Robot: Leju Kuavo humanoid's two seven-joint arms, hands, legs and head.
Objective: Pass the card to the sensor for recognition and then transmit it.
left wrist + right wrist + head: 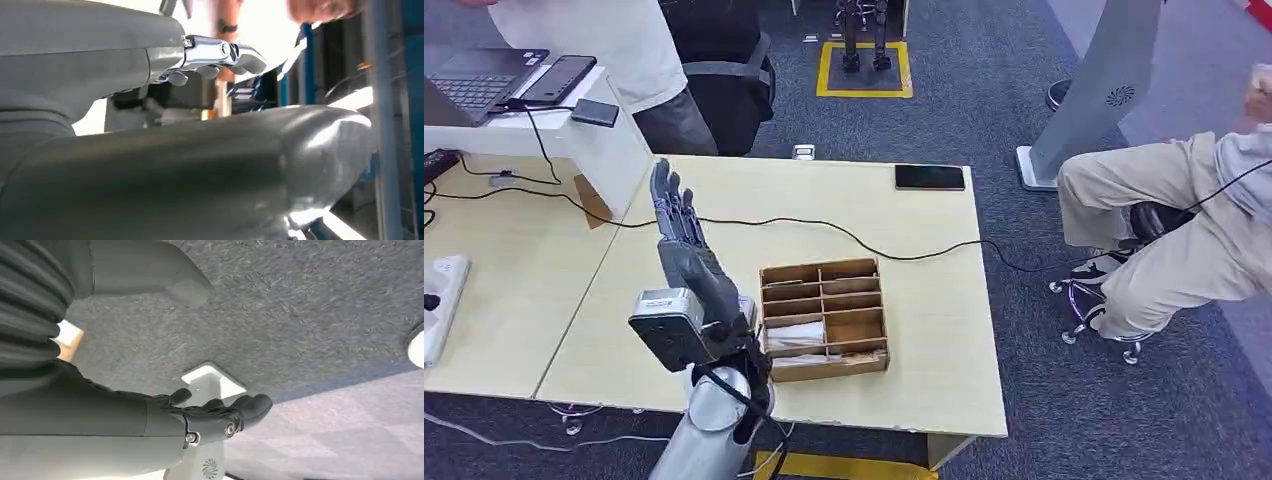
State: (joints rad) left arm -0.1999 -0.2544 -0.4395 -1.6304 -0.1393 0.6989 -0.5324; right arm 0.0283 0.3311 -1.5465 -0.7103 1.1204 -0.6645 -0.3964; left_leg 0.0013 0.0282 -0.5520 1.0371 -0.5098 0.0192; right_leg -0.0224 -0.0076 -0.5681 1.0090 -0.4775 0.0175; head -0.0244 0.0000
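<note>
I see the left hand (686, 245) raised over the table (924, 300), fingers straight and apart, holding nothing. The wooden divider box (824, 318) sits just beside it on the table, with pale cards (796, 335) lying in its near-left slots. Right hand (215, 412) hangs above grey carpet (310, 315), fingers loosely extended, empty. A black phone (930, 177) lies at the far edge.

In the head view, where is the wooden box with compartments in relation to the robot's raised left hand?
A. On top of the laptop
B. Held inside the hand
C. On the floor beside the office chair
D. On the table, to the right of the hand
D. The wooden box stands on the light table, just right of the left hand, which is raised with its fingers straight and holds nothing.
</note>
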